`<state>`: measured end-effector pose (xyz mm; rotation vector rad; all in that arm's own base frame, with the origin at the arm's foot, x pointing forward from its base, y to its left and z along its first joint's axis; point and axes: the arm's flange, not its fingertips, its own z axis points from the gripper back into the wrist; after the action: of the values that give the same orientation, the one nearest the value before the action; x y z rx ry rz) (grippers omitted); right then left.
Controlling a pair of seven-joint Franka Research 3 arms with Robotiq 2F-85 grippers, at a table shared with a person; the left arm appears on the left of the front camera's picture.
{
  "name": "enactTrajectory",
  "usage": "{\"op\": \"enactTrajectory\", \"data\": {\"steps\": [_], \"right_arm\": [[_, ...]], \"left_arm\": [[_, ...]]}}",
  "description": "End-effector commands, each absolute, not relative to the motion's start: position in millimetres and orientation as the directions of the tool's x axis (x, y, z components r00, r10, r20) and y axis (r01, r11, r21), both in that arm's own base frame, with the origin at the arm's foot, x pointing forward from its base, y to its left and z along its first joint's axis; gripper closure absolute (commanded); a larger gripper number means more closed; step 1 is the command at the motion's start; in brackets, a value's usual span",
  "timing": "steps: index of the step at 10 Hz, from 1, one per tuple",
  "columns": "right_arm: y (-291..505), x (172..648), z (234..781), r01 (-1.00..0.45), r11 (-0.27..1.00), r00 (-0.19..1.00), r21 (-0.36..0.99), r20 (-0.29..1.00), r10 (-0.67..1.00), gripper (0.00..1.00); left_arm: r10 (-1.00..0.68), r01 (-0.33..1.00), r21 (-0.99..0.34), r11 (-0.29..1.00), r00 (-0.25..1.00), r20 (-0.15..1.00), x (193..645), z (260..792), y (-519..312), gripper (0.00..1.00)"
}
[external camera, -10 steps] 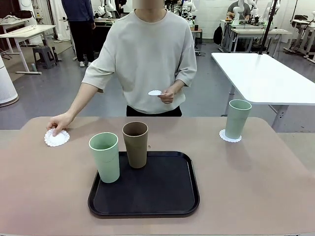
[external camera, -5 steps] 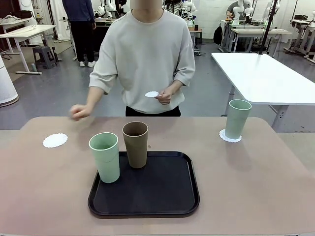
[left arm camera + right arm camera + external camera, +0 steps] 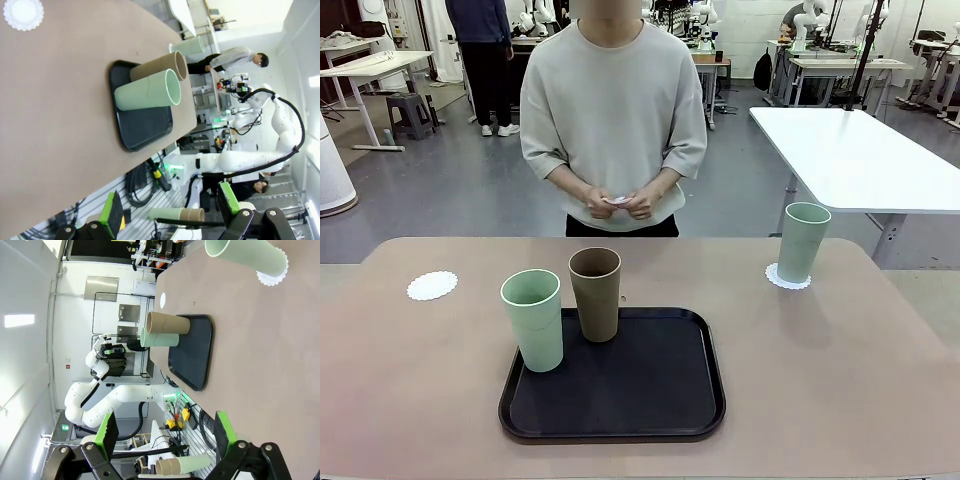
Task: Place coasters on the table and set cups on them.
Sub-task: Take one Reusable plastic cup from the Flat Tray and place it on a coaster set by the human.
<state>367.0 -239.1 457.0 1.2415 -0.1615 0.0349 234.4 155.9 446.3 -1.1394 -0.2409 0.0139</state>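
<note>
Both claws hang well back from the work with nothing between their pads: the left claw (image 3: 170,204) stands spread wide, and the right claw (image 3: 164,431) is spread just as wide. On the beige desk (image 3: 840,380) one mint cup (image 3: 803,242) already stands upright on its coaster (image 3: 787,279) near the far right corner. A bare coaster (image 3: 432,286) lies flat near the far left side. The other mint cup (image 3: 533,320) and the brown cup (image 3: 595,294) stand upright just beside each other on the left part of the black tray (image 3: 650,400), the mint one close to its left rim. The person at the far side holds both hands (image 3: 640,207) together at the waist, with what looks like the third coaster (image 3: 617,200) pinched between them. One setting seems done and two are left. The cups look light, stiff and smooth, tapering toward the base, so a claw would likely do best closing level across the upper-middle of the wall with gentle pressure. Empty and tall, they would probably topple if nudged. The coasters appear to be thin, limp paper, hard for pads to lift from flat and easy to shift if a cup comes down off-centre.
</note>
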Motion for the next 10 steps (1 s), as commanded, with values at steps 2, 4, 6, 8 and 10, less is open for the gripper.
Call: {"op": "enactTrajectory", "data": {"steps": [2, 4, 6, 8, 10], "right_arm": [[-240, 367, 457, -0.097, 0.324, 0.990, 0.941, 0.126, -0.068, 0.00], [-240, 367, 457, -0.097, 0.324, 0.990, 0.941, 0.126, -0.068, 0.00], [-240, 367, 457, -0.097, 0.324, 0.990, 0.941, 0.126, -0.068, 0.00], [-240, 367, 457, -0.097, 0.324, 0.990, 0.941, 0.126, -0.068, 0.00], [-240, 367, 457, -0.097, 0.324, 0.990, 0.941, 0.126, -0.068, 0.00]], "left_arm": [[0.133, 0.111, -0.900, 0.421, 0.974, 0.183, 234, 446, 156, 0.00], [-0.012, 0.389, -0.679, 0.623, 0.872, 0.489, 233, 505, 133, 0.00], [-0.197, 0.521, -0.351, 0.778, 0.733, 0.651, 229, 569, 93, 0.00], [-0.376, 0.591, -0.138, 0.795, 0.657, 0.654, 229, 602, 48, 0.00], [-0.533, 0.619, 0.072, 0.782, 0.605, 0.591, 238, 608, 2, 0.00]]}}
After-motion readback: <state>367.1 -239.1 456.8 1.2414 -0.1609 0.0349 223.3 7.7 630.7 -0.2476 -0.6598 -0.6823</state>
